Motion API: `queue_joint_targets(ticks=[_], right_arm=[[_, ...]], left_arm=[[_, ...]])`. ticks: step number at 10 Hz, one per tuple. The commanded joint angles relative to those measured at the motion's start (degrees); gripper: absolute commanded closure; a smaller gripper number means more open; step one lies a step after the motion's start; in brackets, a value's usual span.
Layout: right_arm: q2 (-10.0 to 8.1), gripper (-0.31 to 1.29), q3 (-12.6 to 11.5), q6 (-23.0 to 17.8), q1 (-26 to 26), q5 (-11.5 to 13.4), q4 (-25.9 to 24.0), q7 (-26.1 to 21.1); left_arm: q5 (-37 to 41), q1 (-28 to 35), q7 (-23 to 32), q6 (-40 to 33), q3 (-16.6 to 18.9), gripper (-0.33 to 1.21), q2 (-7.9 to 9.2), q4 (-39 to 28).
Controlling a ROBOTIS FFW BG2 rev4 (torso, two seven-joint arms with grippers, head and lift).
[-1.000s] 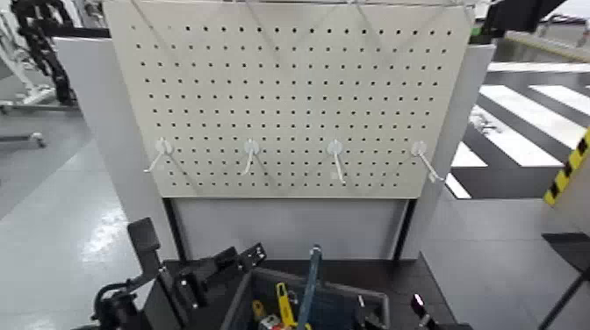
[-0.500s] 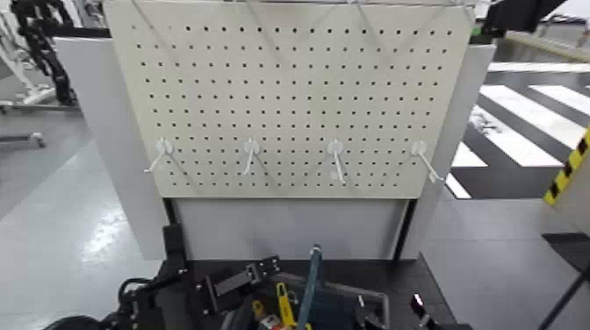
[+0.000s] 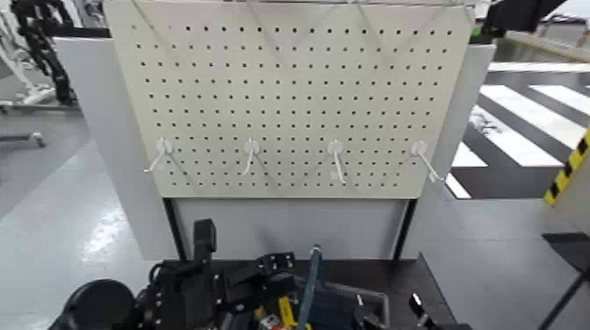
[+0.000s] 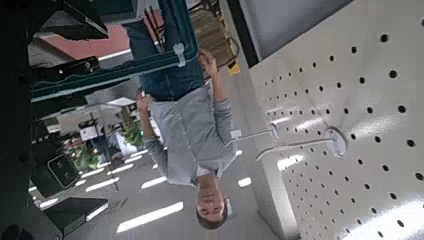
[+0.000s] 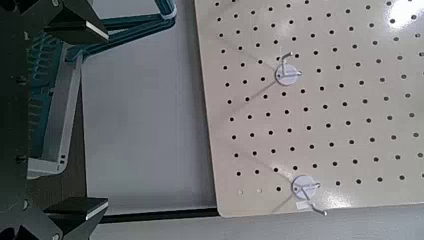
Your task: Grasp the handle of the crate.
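Note:
The crate (image 3: 362, 299) is a dark grey bin at the bottom edge of the head view, with a yellow-handled tool (image 3: 284, 310) showing inside. Its handle (image 3: 312, 274), a narrow blue-grey upright bar, rises above the rim. My left gripper (image 3: 269, 272) hangs open just left of the handle, over the crate's left end and a small gap short of the bar, with nothing held. My right gripper (image 5: 75, 118) stands open with its dark fingers (image 5: 78, 24) wide apart and empty; in the head view only a tip of it (image 3: 419, 309) shows at the lower right.
A cream pegboard (image 3: 290, 96) with several white hooks (image 3: 335, 156) stands upright right behind the crate on a white panel stand. A person (image 4: 195, 120) shows in the left wrist view beside the pegboard. Grey floor with striped markings (image 3: 527, 123) lies to the right.
My left arm has swung to the right, bringing its open gripper from the crate's left corner to just beside the handle. The crate, the handle and the right gripper have stayed put.

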Motion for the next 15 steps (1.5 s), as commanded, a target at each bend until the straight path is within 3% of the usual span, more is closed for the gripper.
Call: queue_joint_targets(ticks=[1,11,12,14,15], right_arm=[[0.06,0.15,0.27,-0.26,-0.17,-0.09,0.31,0.0],[-0.12,0.15,0.89,-1.05,-0.61,-0.35,0.75,0.0],[-0.03,0.15,0.89,-1.14,-0.7,-0.35,0.84,0.0],[-0.12,0.15,0.97,-1.14,-0.7,-0.35,0.84,0.0],[-0.12,0.15,0.97,-1.23,-0.7,-0.35,0.92,0.0]], left_arm=[[0.71,-3.64,-0.88,1.73,-2.45,0.11,0.11,4.83],[3.43,-12.07,-8.17,3.05,-12.9,0.17,-1.03,16.87],[3.43,-12.25,-8.61,2.79,-13.43,0.29,-1.03,17.66],[3.43,-12.6,-9.31,2.7,-14.05,0.76,-1.12,18.27],[3.43,-12.6,-9.4,2.79,-14.22,0.92,-1.12,18.27]])
